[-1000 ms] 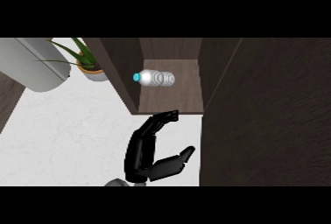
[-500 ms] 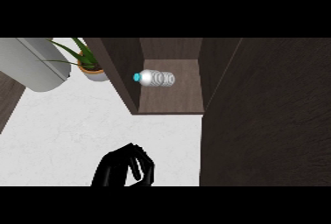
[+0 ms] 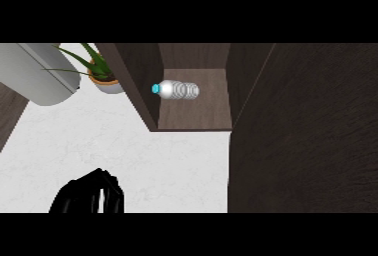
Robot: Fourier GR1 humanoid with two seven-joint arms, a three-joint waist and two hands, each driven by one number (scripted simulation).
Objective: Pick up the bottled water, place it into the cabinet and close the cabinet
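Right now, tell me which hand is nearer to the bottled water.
Left, the only hand showing. The left hand sits over the counter, below and left of the bottled water, which lies in the open cabinet. The right hand is not in view.

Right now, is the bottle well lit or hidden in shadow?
Head view: the bottled water shows bright, with its blue cap clear, against the dim brown cabinet shelf; the hand at the lower edge is a dark shape, its detail lost.

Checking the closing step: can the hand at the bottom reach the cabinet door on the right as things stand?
Probably yes. The hand sits low over the bare counter, and nothing lies between it and the open door.
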